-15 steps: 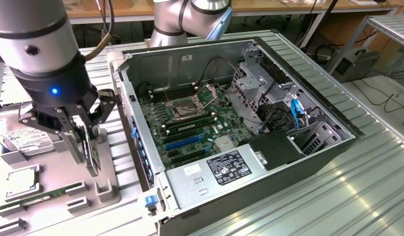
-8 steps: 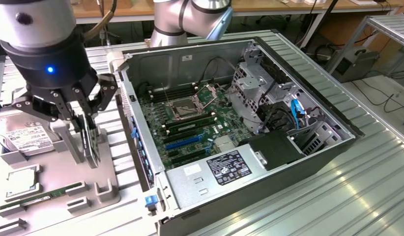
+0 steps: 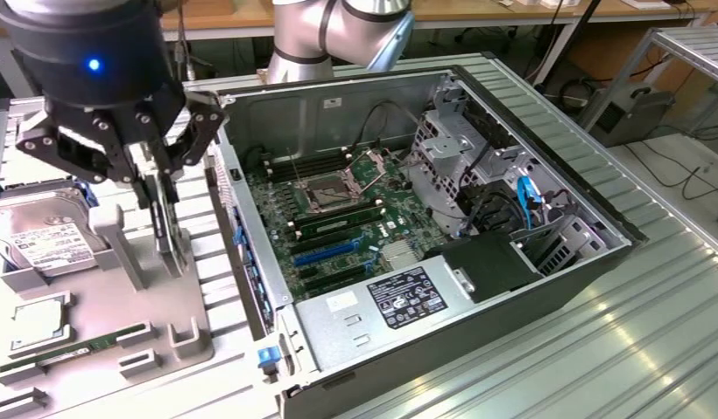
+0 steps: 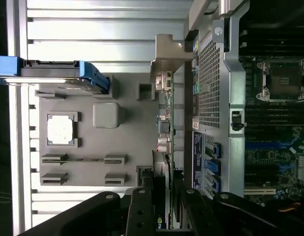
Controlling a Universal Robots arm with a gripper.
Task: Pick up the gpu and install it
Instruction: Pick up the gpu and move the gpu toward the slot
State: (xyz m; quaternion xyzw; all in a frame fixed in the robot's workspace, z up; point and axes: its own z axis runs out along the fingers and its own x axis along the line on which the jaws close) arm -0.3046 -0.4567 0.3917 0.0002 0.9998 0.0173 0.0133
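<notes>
The tool (image 3: 163,196) (image 4: 164,199) hangs straight down from the black wrist, over the grey fixture tray (image 3: 161,314) (image 4: 132,132) on the exterior view's left, and its fingers (image 3: 143,175) are clamped on both faces of the gpu (image 3: 170,231) (image 4: 165,123). The card stands on edge directly beneath the tool, with its silvery bracket (image 4: 167,51) at the end away from the fingers. Whether it is clear of the tray cannot be told. Beyond it, on the ribbed metal desk (image 3: 651,332), the open computer case (image 3: 335,375) lies on its side with its motherboard (image 3: 335,218) exposed, and the arm's grey joints (image 3: 335,35) rise behind it.
</notes>
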